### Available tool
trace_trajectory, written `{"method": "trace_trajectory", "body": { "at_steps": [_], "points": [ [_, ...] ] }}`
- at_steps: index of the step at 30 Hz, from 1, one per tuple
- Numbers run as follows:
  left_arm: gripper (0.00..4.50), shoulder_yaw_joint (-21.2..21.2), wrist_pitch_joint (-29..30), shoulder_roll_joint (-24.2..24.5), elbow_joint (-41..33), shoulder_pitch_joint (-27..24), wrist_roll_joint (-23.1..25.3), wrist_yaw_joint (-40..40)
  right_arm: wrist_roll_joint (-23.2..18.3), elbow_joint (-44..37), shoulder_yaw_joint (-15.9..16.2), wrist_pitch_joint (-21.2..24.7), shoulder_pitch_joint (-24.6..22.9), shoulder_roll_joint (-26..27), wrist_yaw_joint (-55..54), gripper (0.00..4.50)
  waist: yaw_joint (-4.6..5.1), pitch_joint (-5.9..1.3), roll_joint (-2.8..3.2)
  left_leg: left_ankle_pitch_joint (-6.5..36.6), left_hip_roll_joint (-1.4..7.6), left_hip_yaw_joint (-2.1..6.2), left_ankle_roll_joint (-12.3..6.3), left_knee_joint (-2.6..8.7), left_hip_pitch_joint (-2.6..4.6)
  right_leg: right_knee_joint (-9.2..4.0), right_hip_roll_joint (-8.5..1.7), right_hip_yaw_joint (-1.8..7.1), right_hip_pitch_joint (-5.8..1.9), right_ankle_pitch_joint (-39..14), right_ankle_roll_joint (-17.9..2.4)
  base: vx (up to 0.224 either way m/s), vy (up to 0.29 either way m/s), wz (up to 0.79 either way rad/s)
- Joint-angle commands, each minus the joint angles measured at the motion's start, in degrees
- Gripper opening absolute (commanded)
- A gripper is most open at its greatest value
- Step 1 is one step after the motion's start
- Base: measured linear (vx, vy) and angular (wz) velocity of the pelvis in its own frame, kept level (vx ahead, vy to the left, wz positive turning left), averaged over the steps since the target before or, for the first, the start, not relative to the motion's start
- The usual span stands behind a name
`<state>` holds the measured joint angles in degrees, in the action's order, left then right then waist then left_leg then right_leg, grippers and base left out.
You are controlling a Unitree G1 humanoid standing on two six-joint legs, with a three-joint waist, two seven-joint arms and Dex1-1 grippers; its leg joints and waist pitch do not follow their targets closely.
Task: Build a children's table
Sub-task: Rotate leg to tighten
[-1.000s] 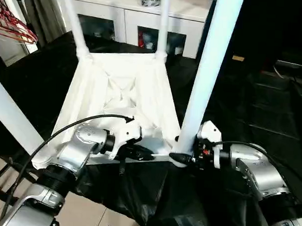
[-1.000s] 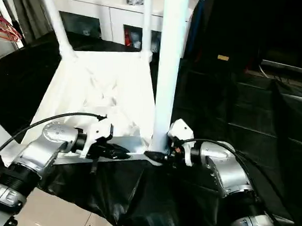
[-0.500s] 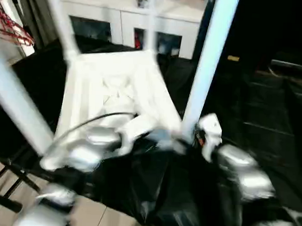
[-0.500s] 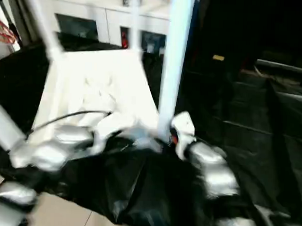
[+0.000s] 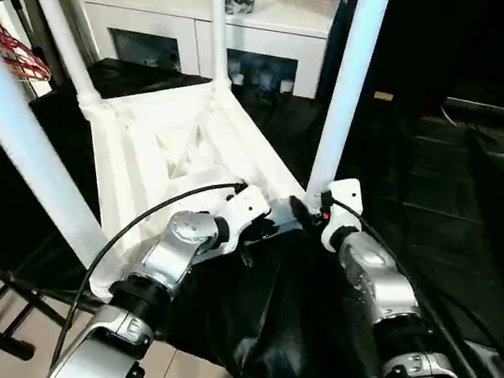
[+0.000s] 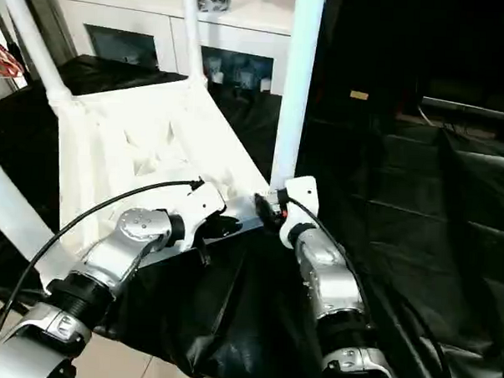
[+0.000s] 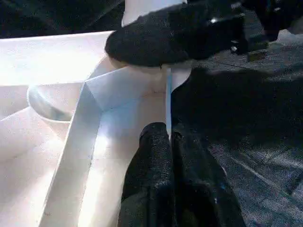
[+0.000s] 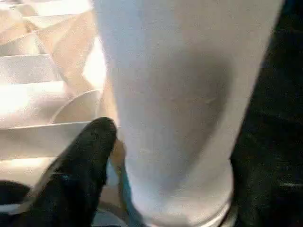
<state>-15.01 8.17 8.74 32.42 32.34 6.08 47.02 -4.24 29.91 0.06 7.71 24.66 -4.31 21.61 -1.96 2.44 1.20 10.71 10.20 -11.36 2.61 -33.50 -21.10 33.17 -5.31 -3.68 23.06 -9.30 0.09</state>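
Note:
The children's table (image 5: 179, 144) lies upside down on black cloth, ribbed underside up, with white legs rising from its corner sockets. The near-right leg (image 5: 344, 93) stands in its socket. My left gripper (image 5: 265, 229) is shut on the table's thin rim wall (image 7: 166, 90) beside that corner. My right gripper (image 5: 305, 210) sits at the base of the near-right leg (image 8: 180, 104). Its one visible finger (image 8: 85, 156) stands a sliver off the leg, so the jaws are open. The near-left leg (image 5: 28, 146) rises at the picture's left.
A white cabinet with glass doors (image 5: 268, 22) stands behind the table. Red hangers (image 5: 19, 53) hang at the far left. Black cloth (image 5: 436, 189) covers the surface to the right. A black stand's bars (image 5: 12, 308) cross the tiled floor at the lower left.
The view has shifted. The table has turned on the cloth, its near-right corner swinging farther away with both grippers. My right forearm now points straight at the leg, its jaws looser.

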Motion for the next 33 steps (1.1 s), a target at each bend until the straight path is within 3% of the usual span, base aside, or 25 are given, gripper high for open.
{"method": "trace_trajectory", "body": {
  "at_steps": [1,6,11,14,15,17,22,27,30,31,33],
  "points": [
    [0.0,-0.7,-4.4,0.4,-3.3,-0.5,-4.3,5.4,-0.6,-2.0,4.4,1.4,-1.0,-2.5,8.2,4.02,-0.11,-3.25,-0.71,15.0,2.78,1.4,-2.5,4.32,0.55,-4.09,-3.18,2.35,-2.35,-18.0,-10.9,0.0,0.0,0.0],
    [0.0,-0.6,-4.8,3.5,-4.5,-1.1,-5.9,11.3,-2.3,-5.1,5.7,1.7,-2.1,-8.5,19.3,4.17,-0.42,-3.44,-0.65,13.2,2.89,1.25,-3.97,3.99,0.55,-3.71,-3.27,2.36,-2.47,-15.1,-12.3,0.0,0.0,0.0],
    [0.0,-0.8,-4.6,6.4,-4.3,-0.9,-6.7,17.1,-3.7,-8.0,8.0,2.5,-3.2,-14.1,30.1,3.72,-0.98,-3.58,-0.58,10.0,3.16,1.11,-5.13,3.74,0.53,-2.83,-3.13,2.28,-2.61,-9.1,-14.7,0.0,0.0,0.0],
    [0.0,-1.4,-4.4,8.7,-4.9,-1.2,-7.7,21.8,-4.1,-8.9,9.8,2.7,-3.6,-17.3,35.9,3.51,-1.36,-3.52,-0.53,10.5,3.2,1.04,-5.17,3.71,0.52,-2.82,-3.19,2.23,-2.71,-10.0,-14.8,0.0,0.0,0.0],
    [0.0,-1.5,-4.2,9.1,-5.1,-1.3,-8.0,22.6,-4.0,-9.1,10.2,2.7,-3.7,-17.8,36.8,3.51,-1.47,-3.44,-0.23,11.1,3.22,0.98,-4.89,3.73,0.59,-2.96,-3.15,2.22,-2.61,-10.8,-14.8,0.0,0.0,0.0],
    [0.0,-1.8,-3.8,10.1,-5.3,-1.4,-8.4,24.9,-4.0,-9.7,10.7,3.0,-3.8,-18.7,38.4,3.17,-1.52,-3.44,-0.38,11.4,3.28,1.04,-4.3,3.81,0.57,-2.93,-3.17,2.25,-2.64,-11.2,-14.7,0.0,0.0,0.0],
    [0.0,-2.1,-3.6,11.0,-5.2,-1.6,-8.7,26.8,-4.4,-10.5,11.1,3.3,-4.2,-19.3,39.9,2.89,-1.55,-3.48,-0.32,12.1,3.27,1.08,-3.51,3.86,0.69,-2.98,-3.18,2.26,-2.6,-11.8,-14.7,0.0,0.0,0.0],
    [0.0,-2.0,-3.9,10.7,-5.0,-1.8,-8.8,26.2,-5.1,-11.7,11.2,3.6,-5.2,-19.1,40.2,2.71,-1.63,-3.52,-0.52,11.1,3.23,1.06,-3.84,3.78,0.6,-2.85,-3.2,2.28,-2.67,-11.0,-14.8,0.0,0.0,0.0],
    [0.0,-1.2,-4.4,9.1,-3.9,-1.3,-7.6,21.8,-4.7,-11.2,10.4,3.3,-5.5,-17.5,37.0,2.69,-1.68,-3.48,-0.59,11.2,3.23,1.07,-3.86,3.75,0.61,-3.01,-3.31,2.31,-2.6,-11.9,-14.6,0.0,0.0,0.0],
    [0.0,-0.6,-4.3,8.0,-3.0,-0.8,-7.0,18.9,-4.0,-10.2,9.8,3.0,-5.3,-16.2,33.9,2.69,-1.58,-3.4,-0.94,11.7,3.24,1.03,-3.7,3.81,0.68,-3.18,-3.25,2.34,-2.44,-12.8,-14.3,0.0,0.0,0.0],
    [0.0,-0.1,-4.0,6.6,-1.9,-0.1,-6.1,15.1,-2.7,-8.1,8.8,3.0,-4.7,-14.3,28.6,2.68,-1.47,-3.25,-0.8,13.0,3.14,1.13,-2.9,3.92,0.74,-3.49,-3.38,2.34,-2.35,-15.8,-13.6,0.0,0.0,0.0]
  ]
}}
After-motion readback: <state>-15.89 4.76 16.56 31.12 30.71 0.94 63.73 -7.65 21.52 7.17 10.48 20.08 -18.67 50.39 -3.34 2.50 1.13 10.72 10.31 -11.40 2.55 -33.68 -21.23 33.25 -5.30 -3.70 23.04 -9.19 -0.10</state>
